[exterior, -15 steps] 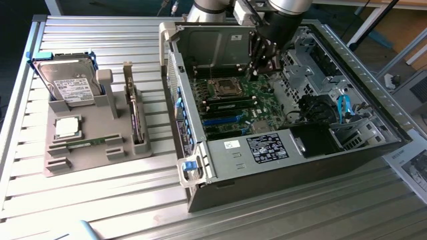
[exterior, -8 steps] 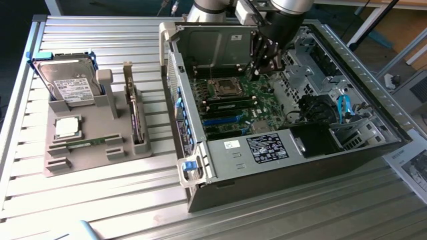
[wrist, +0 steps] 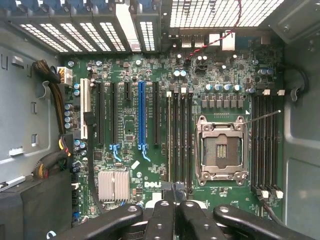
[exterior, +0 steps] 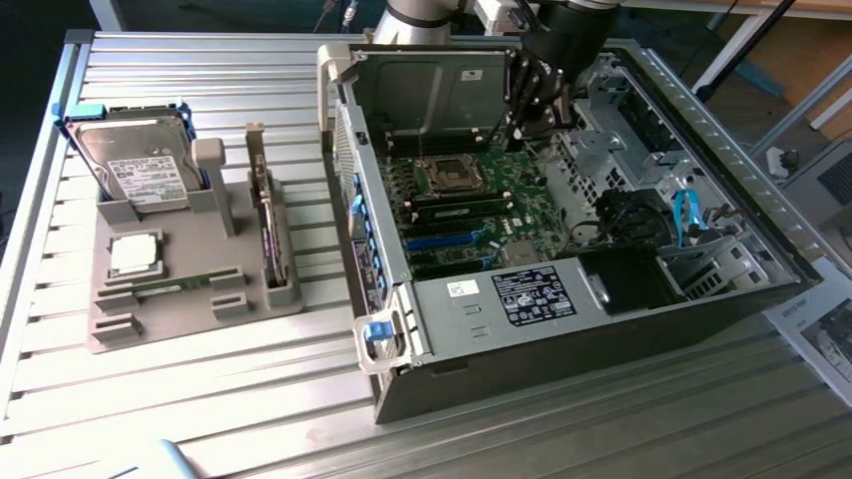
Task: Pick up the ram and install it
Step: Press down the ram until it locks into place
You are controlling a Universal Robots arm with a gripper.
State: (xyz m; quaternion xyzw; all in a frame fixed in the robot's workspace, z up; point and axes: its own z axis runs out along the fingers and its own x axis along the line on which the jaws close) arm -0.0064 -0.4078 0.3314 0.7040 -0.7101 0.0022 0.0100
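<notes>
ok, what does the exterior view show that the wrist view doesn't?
Exterior view: the grey parts holder beside the open case, with the ram standing on its long edge in it, plus a hard drive, a silver processor and an upright card.
Wrist view: the Dell marking on the board and a red-and-black wire near the rear vents.
Both: the green motherboard, its empty processor socket, and the end effector, shut, above the board.

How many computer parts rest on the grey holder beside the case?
4: the hard drive upright at the back, the processor chip in front of it, the ram standing nearer the camera, the expansion card standing on edge toward the case. None seems hidden.
</notes>
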